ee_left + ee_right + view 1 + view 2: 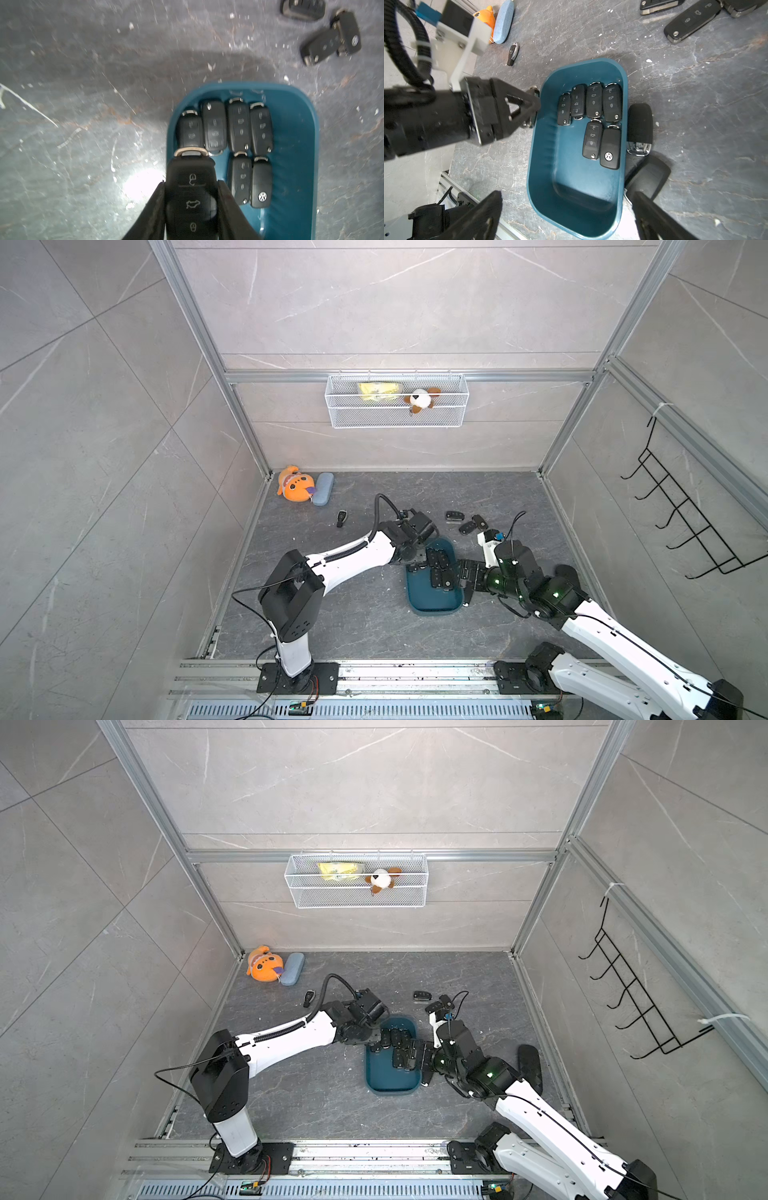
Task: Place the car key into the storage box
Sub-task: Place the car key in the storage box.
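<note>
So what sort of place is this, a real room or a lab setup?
Most likely a robot test cell, not a lived-in room: an aluminium frame holds stone-look wall panels, the left arm and right arm are bolted to a base rail, and loose key fobs lie around.

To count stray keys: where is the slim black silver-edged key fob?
In both top views, the slim black key fob lies on the grey tabletop, left side, near the pale blue oblong case.

storage box glossy plastic, car key matt plastic w/ chrome loop, tabletop scuffed stone-look
</note>
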Action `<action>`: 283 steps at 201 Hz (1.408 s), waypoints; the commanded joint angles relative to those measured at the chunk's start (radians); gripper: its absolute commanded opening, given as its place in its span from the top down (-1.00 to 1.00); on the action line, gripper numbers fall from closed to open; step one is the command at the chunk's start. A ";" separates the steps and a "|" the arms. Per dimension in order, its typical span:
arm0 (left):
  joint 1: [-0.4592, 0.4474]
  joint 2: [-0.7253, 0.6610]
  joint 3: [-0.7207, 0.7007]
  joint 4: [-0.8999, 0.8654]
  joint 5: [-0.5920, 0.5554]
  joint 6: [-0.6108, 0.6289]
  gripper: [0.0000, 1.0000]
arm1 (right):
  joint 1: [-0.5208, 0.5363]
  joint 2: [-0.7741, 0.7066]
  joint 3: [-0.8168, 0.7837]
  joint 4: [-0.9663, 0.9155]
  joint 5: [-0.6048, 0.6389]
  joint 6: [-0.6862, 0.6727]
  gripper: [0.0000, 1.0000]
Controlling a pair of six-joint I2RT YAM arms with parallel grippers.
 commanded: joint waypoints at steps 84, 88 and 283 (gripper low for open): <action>-0.108 0.075 -0.026 0.098 0.012 -0.109 0.26 | -0.005 -0.102 -0.056 -0.080 0.001 0.003 -0.99; -0.108 0.080 -0.025 0.100 0.012 -0.108 0.26 | -0.004 -0.103 -0.056 -0.084 0.003 0.003 -0.99; -0.104 0.221 0.053 0.113 0.049 -0.076 0.02 | -0.005 -0.102 -0.057 -0.097 0.021 0.005 -0.99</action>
